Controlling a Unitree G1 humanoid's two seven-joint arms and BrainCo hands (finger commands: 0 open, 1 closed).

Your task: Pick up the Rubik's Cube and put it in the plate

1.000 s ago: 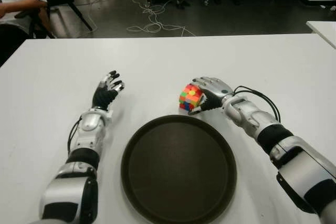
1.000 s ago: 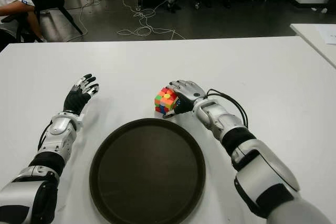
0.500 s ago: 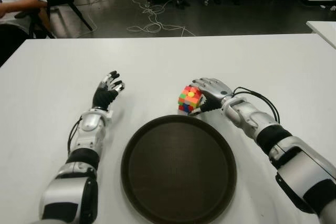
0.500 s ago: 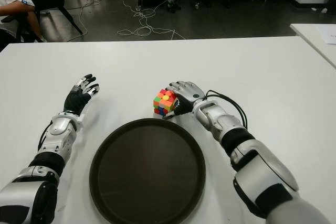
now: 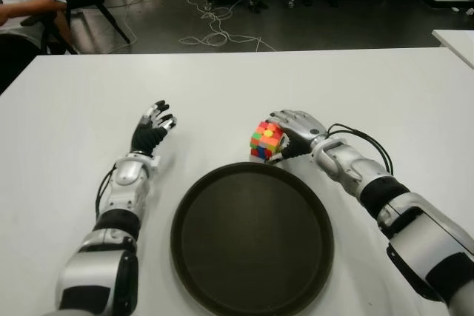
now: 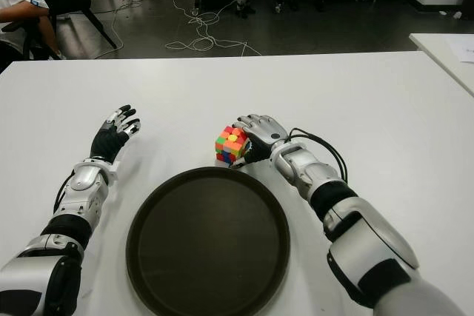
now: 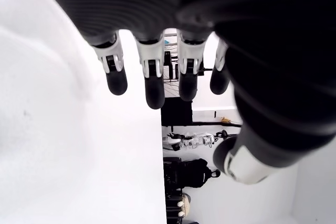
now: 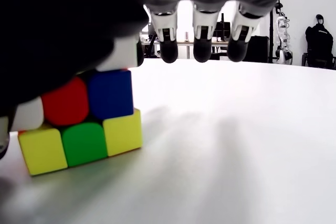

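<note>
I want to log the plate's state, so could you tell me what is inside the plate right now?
Nothing lies in the dark plate; its whole inside shows, with no part covered. The Rubik's Cube sits on the white table just beyond the rim, against the right hand.

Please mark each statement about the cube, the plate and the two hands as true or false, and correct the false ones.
1. The Rubik's Cube lies inside the plate. False: it stands on the white table, just beyond the plate's far rim.
2. The right hand is at the cube, on its right side. True.
3. The left hand holds the cube. False: it holds nothing, fingers spread, and shows to the left of the plate.
4. The plate has nothing in it. True.
5. The right hand's fingers are closed around the cube. False: in the right wrist view three fingertips reach out past the cube, not curled onto it.
</note>
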